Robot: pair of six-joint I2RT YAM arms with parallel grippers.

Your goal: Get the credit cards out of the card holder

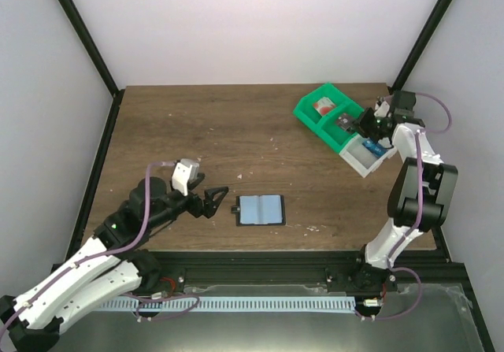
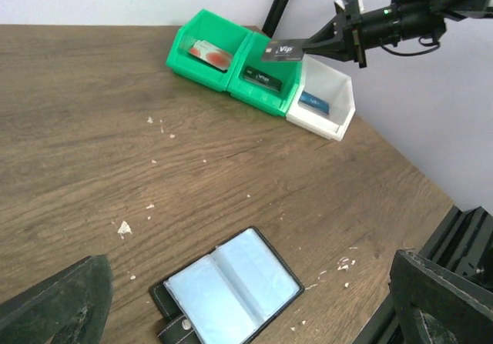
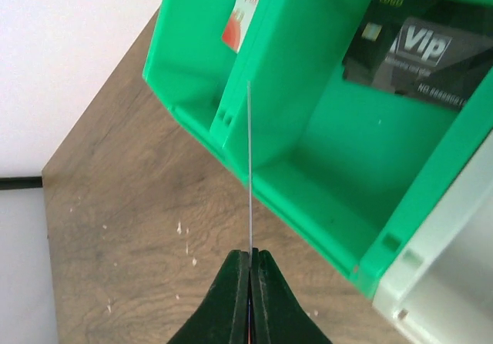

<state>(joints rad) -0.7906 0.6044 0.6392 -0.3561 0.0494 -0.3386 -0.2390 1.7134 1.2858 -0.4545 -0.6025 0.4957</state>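
Note:
The light blue card holder [image 1: 260, 209] lies open and flat near the table's front; in the left wrist view [image 2: 231, 290] both its panels show no card. My left gripper [image 1: 214, 201] is open and empty just left of it, with fingers [image 2: 54, 305] apart. My right gripper [image 1: 366, 124] is shut on a dark "Vip" credit card [image 2: 283, 50] and holds it above the second green bin; the right wrist view shows this card edge-on [image 3: 249, 167]. The card with the red circle [image 2: 209, 51] lies in the first green bin.
Two green bins [image 1: 327, 116] and a white bin [image 1: 366, 155] stand in a row at the back right. Another dark Vip card [image 3: 416, 51] lies in the second green bin, and a blue card [image 2: 314, 101] in the white bin. Small crumbs [image 2: 123, 227] dot the wood.

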